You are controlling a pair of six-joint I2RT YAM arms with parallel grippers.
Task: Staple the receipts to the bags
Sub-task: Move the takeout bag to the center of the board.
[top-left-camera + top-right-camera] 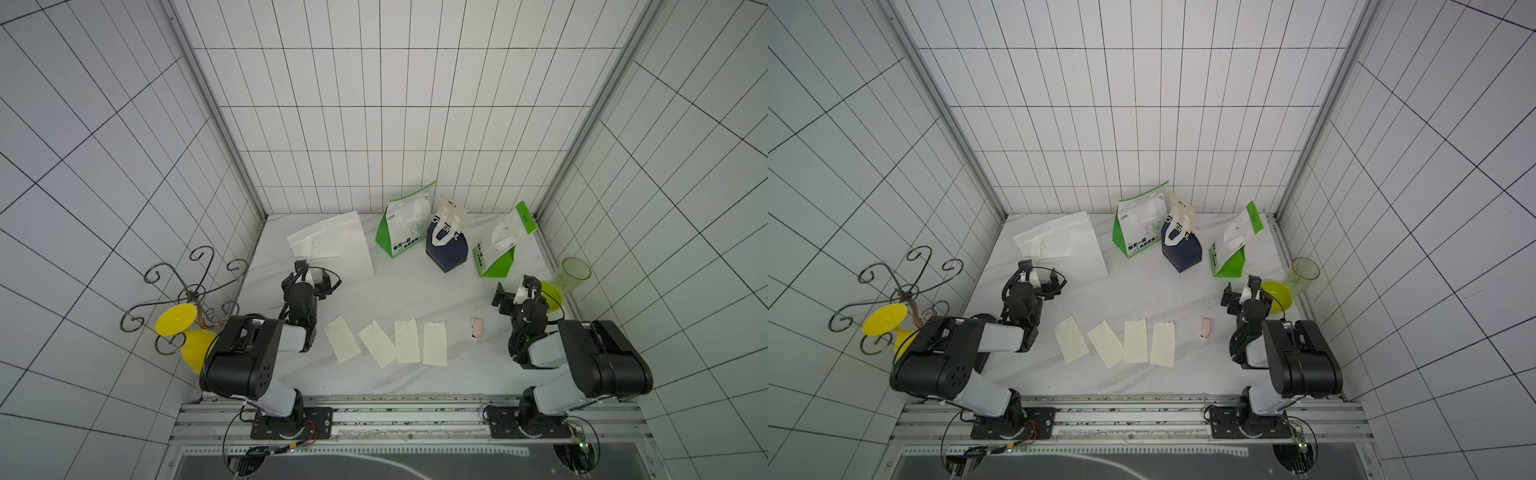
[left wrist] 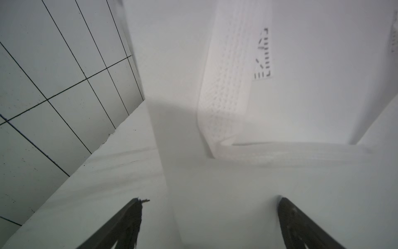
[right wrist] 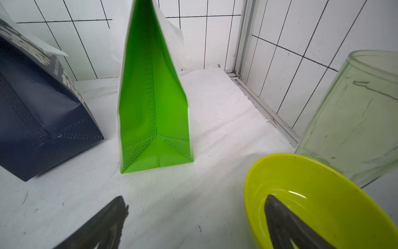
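Note:
Several cream receipts [image 1: 407, 340] lie in a row near the table's front. A plain white bag [image 1: 332, 245] stands upright at the back left, and its handle [image 2: 228, 86] fills the left wrist view. A green-and-white bag [image 1: 405, 224], a navy bag [image 1: 446, 249] and another green-and-white bag [image 1: 503, 245] stand at the back. My left gripper [image 1: 311, 272] is open at the white bag's near edge, holding nothing [image 2: 210, 200]. My right gripper [image 1: 513, 291] is open and empty in front of the right green bag [image 3: 153, 107], with one finger over a bowl [image 3: 195, 202].
A small pink stapler [image 1: 476, 328] lies right of the receipts. A yellow-green bowl [image 1: 550, 297] and a translucent green cup [image 1: 573, 274] sit by the right wall. A metal scroll stand [image 1: 187, 291] with yellow pieces stands off the table's left edge.

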